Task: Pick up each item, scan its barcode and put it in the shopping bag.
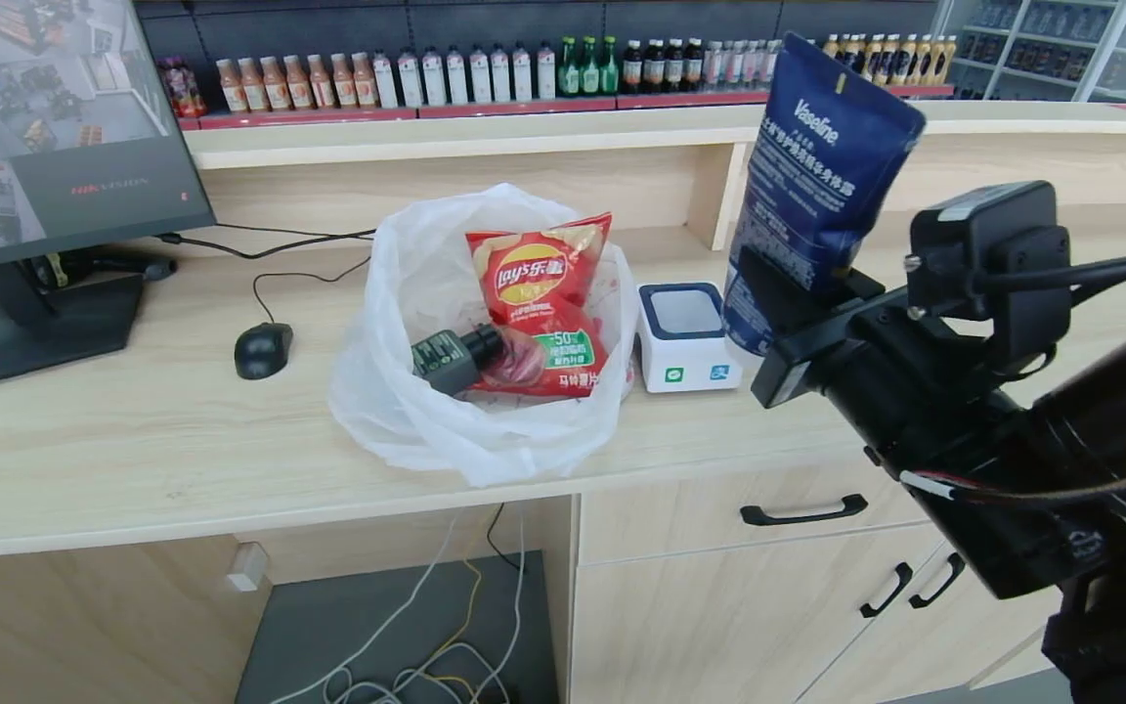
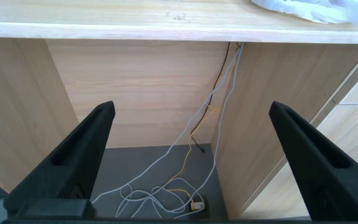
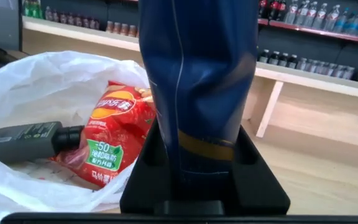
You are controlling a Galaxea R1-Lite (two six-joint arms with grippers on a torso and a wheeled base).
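My right gripper (image 1: 786, 293) is shut on a tall dark blue pouch (image 1: 817, 176), holding it upright above the counter just right of the white barcode scanner (image 1: 685, 337). From the right wrist the blue pouch (image 3: 197, 87) stands between the fingers (image 3: 253, 155). The white plastic shopping bag (image 1: 407, 391) lies open left of the scanner, holding a red chips bag (image 1: 543, 303) and a dark bottle (image 1: 455, 357). My left gripper (image 2: 191, 162) hangs open below the counter edge, facing cables under the desk.
A black mouse (image 1: 263, 349) and a monitor (image 1: 45, 127) sit on the counter's left. A raised shelf (image 1: 485, 127) with rows of bottles runs along the back. Drawers with black handles (image 1: 802, 511) are below the counter at right.
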